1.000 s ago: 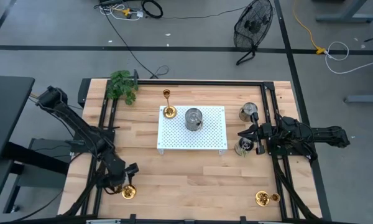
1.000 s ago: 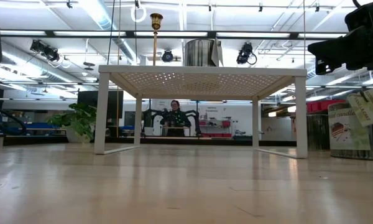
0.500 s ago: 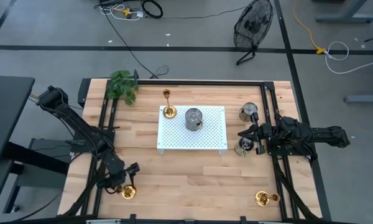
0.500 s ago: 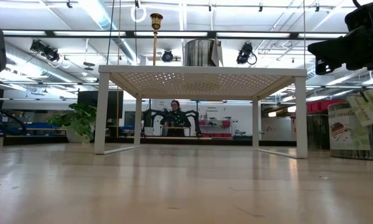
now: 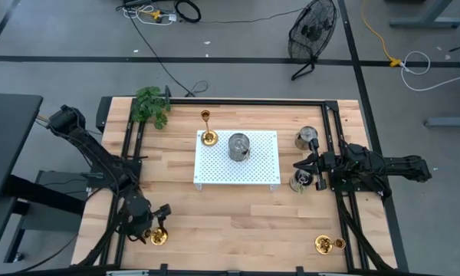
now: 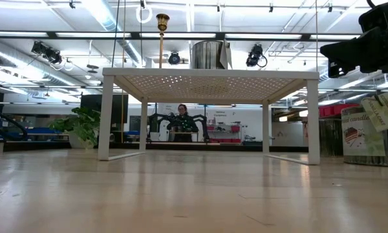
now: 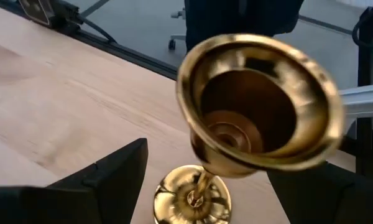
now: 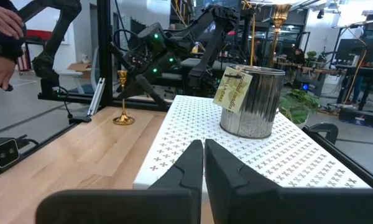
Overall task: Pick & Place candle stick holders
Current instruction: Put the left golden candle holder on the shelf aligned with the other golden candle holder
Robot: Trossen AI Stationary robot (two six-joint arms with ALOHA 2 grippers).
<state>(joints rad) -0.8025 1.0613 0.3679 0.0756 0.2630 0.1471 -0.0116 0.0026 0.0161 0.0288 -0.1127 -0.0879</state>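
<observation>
With its fingers spread wide around nothing, the left gripper (image 5: 155,221) sits over the short shiny gold-brass candle stick holder (image 5: 159,236) and should centre on the stem before closing squarely.

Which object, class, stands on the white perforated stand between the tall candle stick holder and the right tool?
A silver tin with a tag stands between the tall candle stick holder and the right tool, seen in the high view.

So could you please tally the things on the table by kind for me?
Gold candle stick holders: 3
Metal tins: 3
White perforated stand: 1
Green plant: 1
Total: 8
</observation>
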